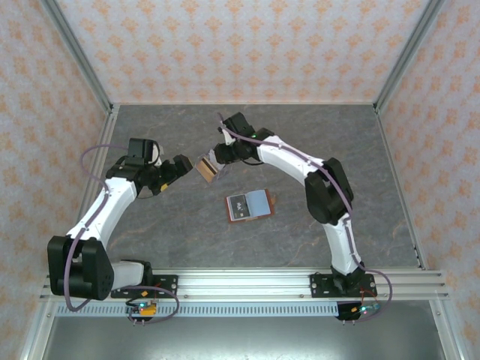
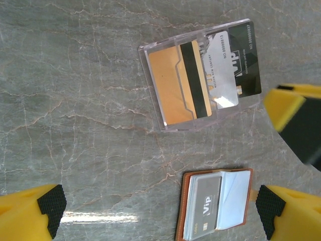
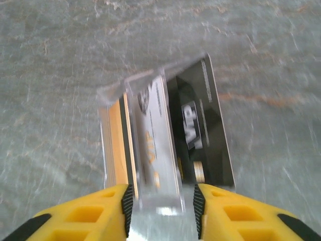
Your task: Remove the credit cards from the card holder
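Card holder (image 1: 249, 204) lies open on table (image 1: 337, 135), one card (image 2: 206, 208) inside; left gripper (image 2: 159, 211) spread wide; right gripper (image 3: 163, 201) fingers above clear case (image 3: 150, 130), not clamped

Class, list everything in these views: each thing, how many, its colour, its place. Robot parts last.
table: one, grey marbled, under everything
walls: three, pale with orange pattern, around the table
rail: one, silver, table's near edge
card holder: one, reddish-brown, lying open mid-table
grey card: one, in the card holder
clear case: one, transparent, behind-left of the card holder
its cards: three, orange card, silver card, black card, inside it
arms: two, white and black, left arm, right arm, rising from the rail
left gripper: one, yellow fingers, open, over the table
right gripper: one, yellow fingers, parted above the clear case
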